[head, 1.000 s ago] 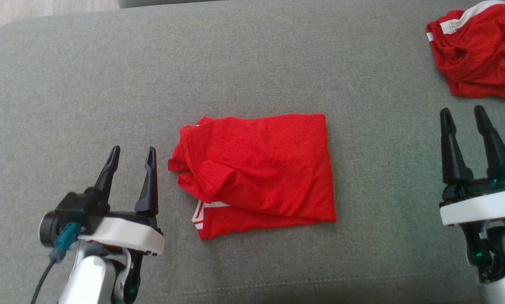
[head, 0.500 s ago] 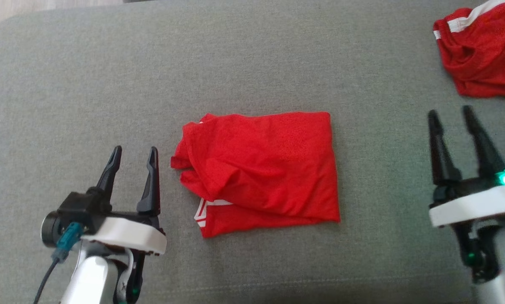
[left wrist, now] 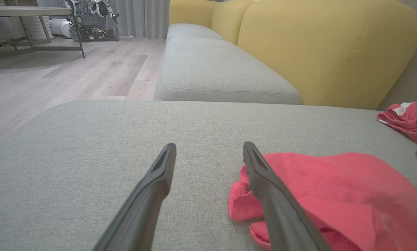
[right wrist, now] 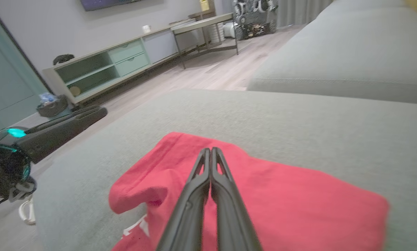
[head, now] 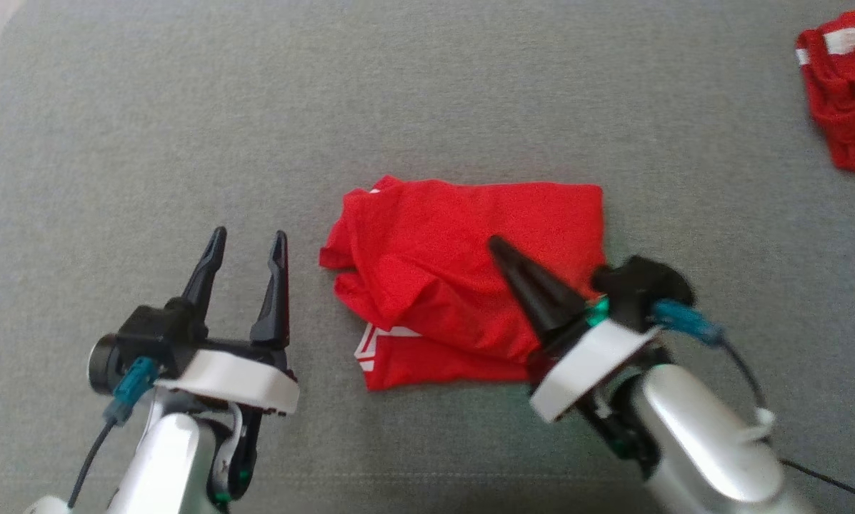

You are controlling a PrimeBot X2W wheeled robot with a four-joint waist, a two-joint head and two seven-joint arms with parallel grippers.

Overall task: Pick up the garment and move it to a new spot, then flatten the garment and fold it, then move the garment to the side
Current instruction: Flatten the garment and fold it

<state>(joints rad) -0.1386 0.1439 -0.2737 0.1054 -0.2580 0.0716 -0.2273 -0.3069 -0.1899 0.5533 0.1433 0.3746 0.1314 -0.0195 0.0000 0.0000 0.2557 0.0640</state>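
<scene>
No readable text or labels

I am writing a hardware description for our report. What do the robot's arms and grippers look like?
Both arms match. The left gripper and right gripper each have two long, black, pointed fingers on a black base with a white plate. The forearms are silver. A teal plug with a black cable sits at each wrist, near green lights.
</scene>
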